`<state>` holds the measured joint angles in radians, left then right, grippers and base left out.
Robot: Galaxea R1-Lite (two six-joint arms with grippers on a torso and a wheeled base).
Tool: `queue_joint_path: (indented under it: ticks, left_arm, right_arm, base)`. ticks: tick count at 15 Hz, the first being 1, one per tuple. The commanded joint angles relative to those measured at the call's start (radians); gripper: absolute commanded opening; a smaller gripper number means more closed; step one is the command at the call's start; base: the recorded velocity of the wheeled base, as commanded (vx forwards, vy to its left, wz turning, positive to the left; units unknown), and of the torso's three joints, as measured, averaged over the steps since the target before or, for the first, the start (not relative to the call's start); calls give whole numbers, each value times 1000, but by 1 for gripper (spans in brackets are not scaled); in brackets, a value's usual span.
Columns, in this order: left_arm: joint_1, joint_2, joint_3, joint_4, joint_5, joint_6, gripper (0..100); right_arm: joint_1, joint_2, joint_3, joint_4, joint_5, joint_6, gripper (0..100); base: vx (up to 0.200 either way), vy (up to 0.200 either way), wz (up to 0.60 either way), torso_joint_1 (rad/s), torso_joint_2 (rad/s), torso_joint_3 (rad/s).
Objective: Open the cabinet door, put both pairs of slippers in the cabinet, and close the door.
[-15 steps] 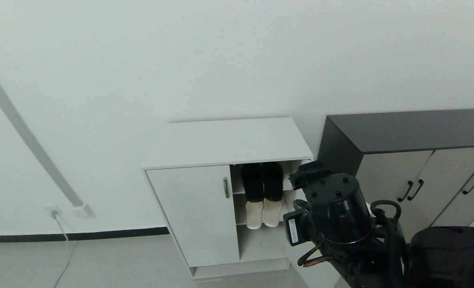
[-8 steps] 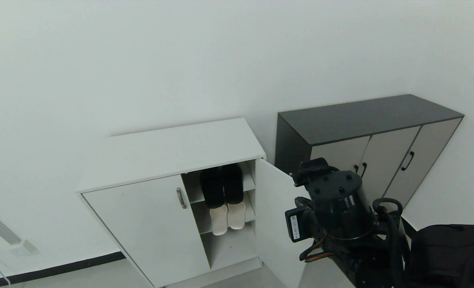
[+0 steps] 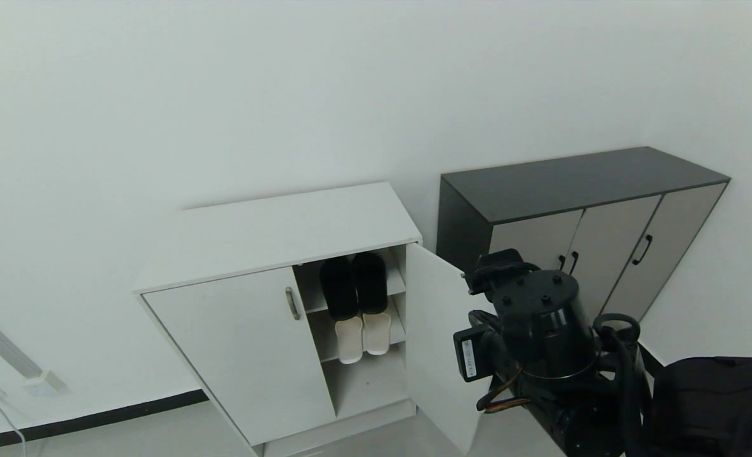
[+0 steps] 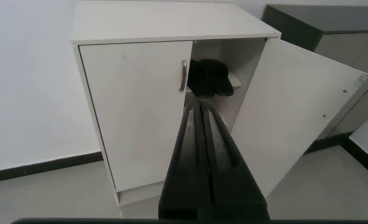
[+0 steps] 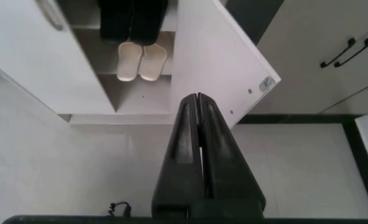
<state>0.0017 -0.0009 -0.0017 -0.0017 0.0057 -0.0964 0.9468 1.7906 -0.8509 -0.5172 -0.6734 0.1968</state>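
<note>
Though empty, left pincer, right pincer closed.

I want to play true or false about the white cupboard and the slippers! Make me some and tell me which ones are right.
1. The white wooden cabinet has its right-hand door open. True.
2. The black slippers lie on the floor. False: they are up inside the cabinet.
3. The cream slippers sit inside the cabinet, below the black ones. True.
4. The right gripper is holding a slipper. False: it is shut and empty.
5. The dark-topped cabinet has open doors. False: its doors are all closed.
</note>
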Motion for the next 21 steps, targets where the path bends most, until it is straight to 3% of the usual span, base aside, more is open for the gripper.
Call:
queue_joint_path:
  ticks: [1,3,4,8,12,14,21]
  left_arm:
    - [0,1,0,0,0,0,0]
    - [0,1,0,0,0,0,0]
    - [0,2,0,0,-1,1,0]
    - [0,1,0,0,-1,3,0]
    - [0,1,0,0,0,1,0]
    - [0,1,0,0,0,1,0]
    - [0,1,0,0,2,-2,0]
  right_arm:
    - [-20,4,-5,0,0,-2,0]
    - [-37,7,-7,-20,9,0,0]
    - [-77,7,-25,-38,67,-11,0]
    - [-293,115,-218,45,183,-30,0]
    - [-395,263,-372,66,252,0,0]
    - [-421,312,-402,66,299,1,0]
    - [-465,432,-482,68,304,18,0]
  base:
    - [0,0,0,0,0,0]
    - [0,0,0,0,0,0]
    - [0,0,0,0,0,0]
    - [0,0,0,0,0,0]
    - [0,0,0,0,0,0]
    - [0,0,0,0,0,0]
    - [0,0,0,0,0,0]
